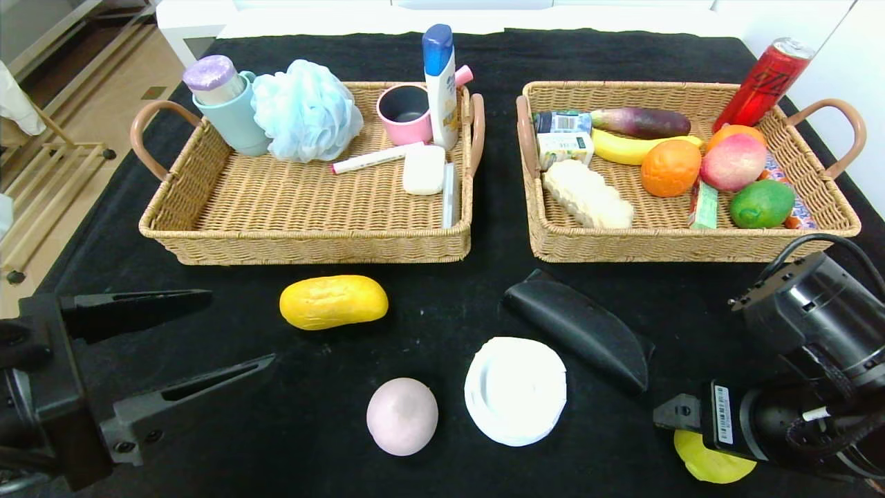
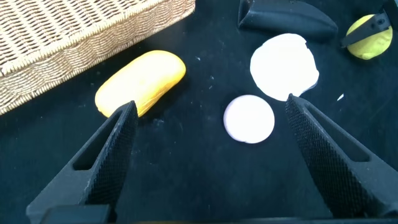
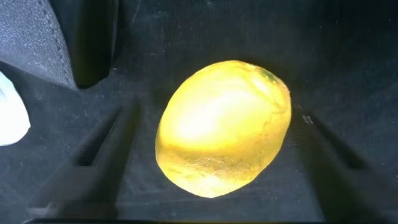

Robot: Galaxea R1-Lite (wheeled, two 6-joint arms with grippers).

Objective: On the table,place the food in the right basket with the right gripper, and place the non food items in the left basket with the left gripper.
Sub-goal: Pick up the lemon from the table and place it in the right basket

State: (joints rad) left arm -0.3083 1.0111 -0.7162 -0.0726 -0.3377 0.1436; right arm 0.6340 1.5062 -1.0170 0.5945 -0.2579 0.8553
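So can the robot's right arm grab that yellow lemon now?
Probably yes. The right end effector is down over the lemon with its fingers open, one on each side. Only the lemon sits between them, and the black pouch lies off to the side.

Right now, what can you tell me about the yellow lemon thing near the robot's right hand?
The lemon is a yellow-green, egg-shaped ball with a dimpled, glossy skin and a small greenish spot at one end. It lies on its side on the black cloth of the table, near the front edge on the robot's right. The right gripper is down over it with its jaws open on either side of it, not visibly touching it. In the head view the gripper hides most of it. The black pouch lies nearby, apart from it.
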